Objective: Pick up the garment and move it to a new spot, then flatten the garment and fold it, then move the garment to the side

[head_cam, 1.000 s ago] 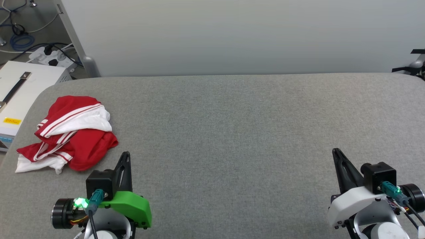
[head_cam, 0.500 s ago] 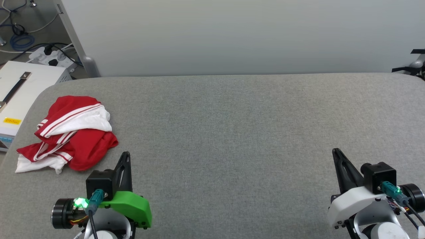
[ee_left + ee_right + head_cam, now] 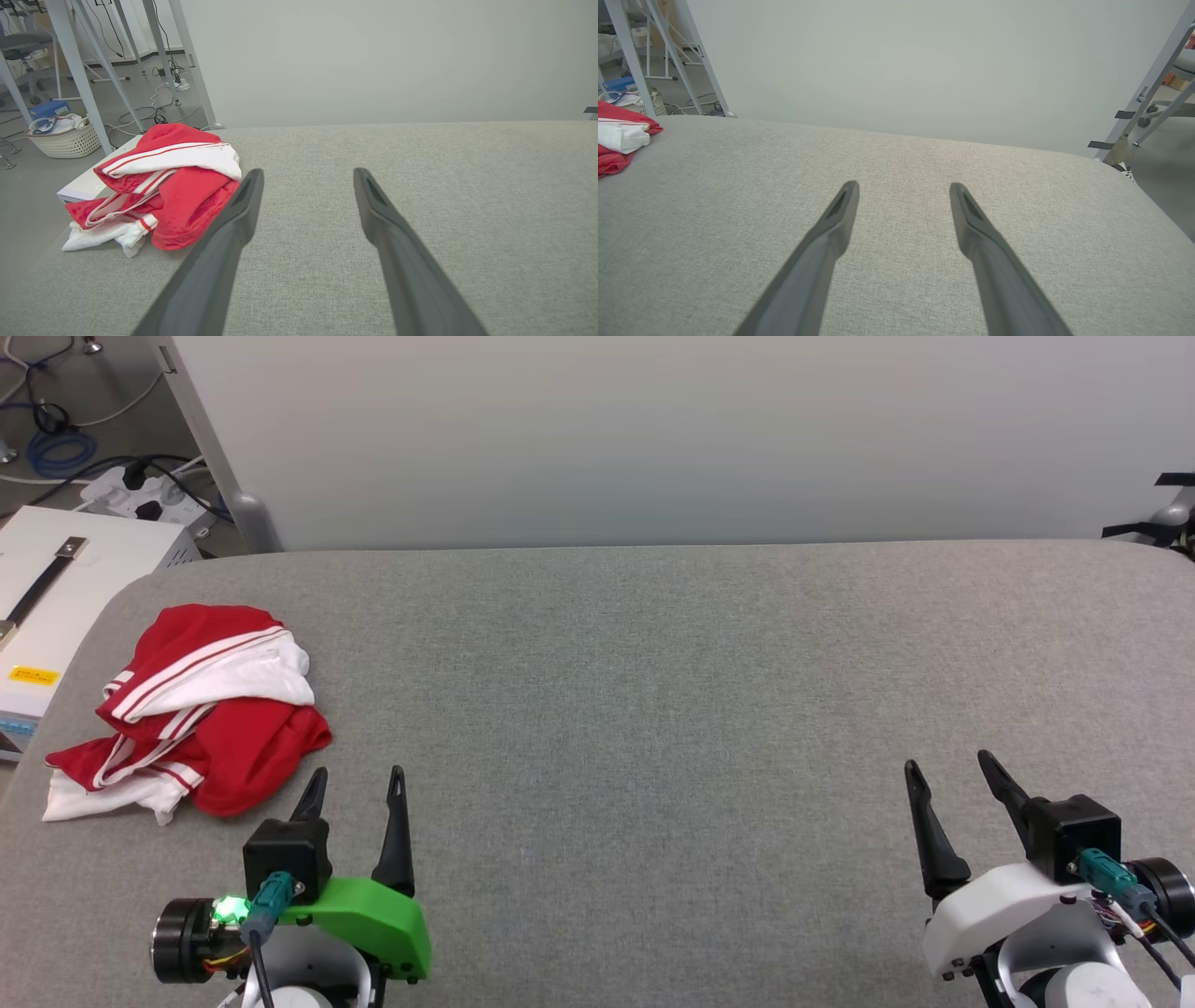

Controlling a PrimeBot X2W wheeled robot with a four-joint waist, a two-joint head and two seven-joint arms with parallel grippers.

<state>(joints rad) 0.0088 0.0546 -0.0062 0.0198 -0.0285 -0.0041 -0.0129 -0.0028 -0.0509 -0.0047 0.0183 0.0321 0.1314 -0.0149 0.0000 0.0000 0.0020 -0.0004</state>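
— At the left end of the grey padded table (image 3: 653, 691), what lies there?
— The garment (image 3: 191, 709), crumpled in a heap, red with white sleeves showing.
— And the grippers?
— The left gripper (image 3: 358, 772) hovers near it, fingers spread, empty; the right gripper (image 3: 947, 761) is well apart, also spread and empty.

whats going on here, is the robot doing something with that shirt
Nothing is held yet. The red-and-white garment lies crumpled at the left end of the grey table. The left gripper, open, sits just short of it without touching; the right gripper is open too, far off to the right. No folding has started.
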